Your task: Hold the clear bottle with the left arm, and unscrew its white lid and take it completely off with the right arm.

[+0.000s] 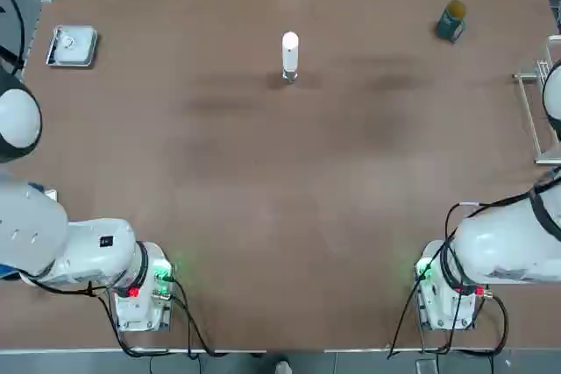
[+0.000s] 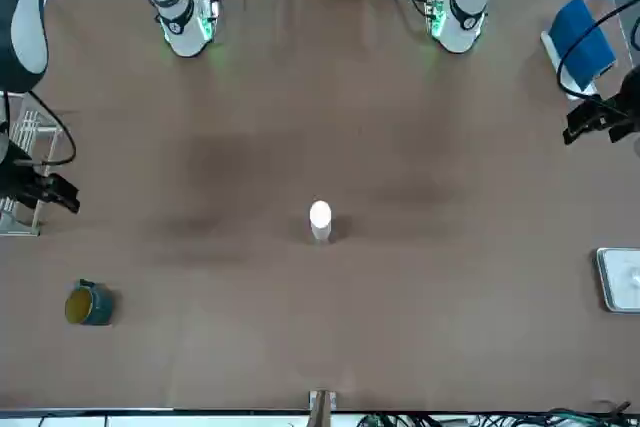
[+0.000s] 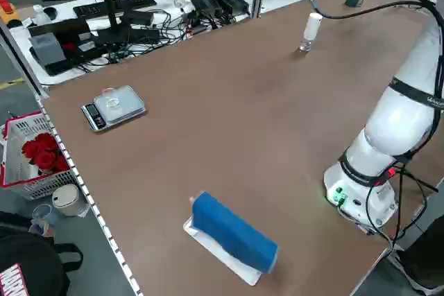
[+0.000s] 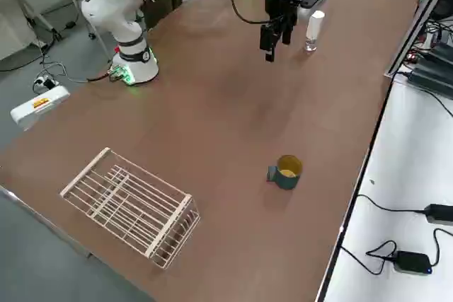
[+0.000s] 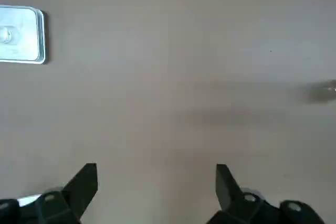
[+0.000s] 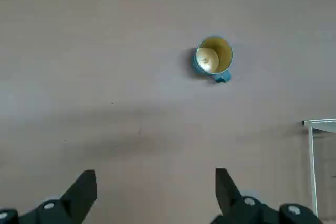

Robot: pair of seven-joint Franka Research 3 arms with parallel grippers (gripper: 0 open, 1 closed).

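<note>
Claws: two, left (image 5: pixel 156 182), right (image 6: pixel 156 187), released | bottle (image 1: pixel 289 70): one, seemingly capped (image 1: pixel 290 46)

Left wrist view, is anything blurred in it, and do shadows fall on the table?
Left wrist view: the bottle at the edge is a blurred smear, and soft dark shadow bands cross the table. Top view: the bottle stays sharp, with similar dim patches nearby.

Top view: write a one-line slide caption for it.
Capped clear bottle stands upright mid-table, untouched; teal mug and scale sit at far corners.
</note>
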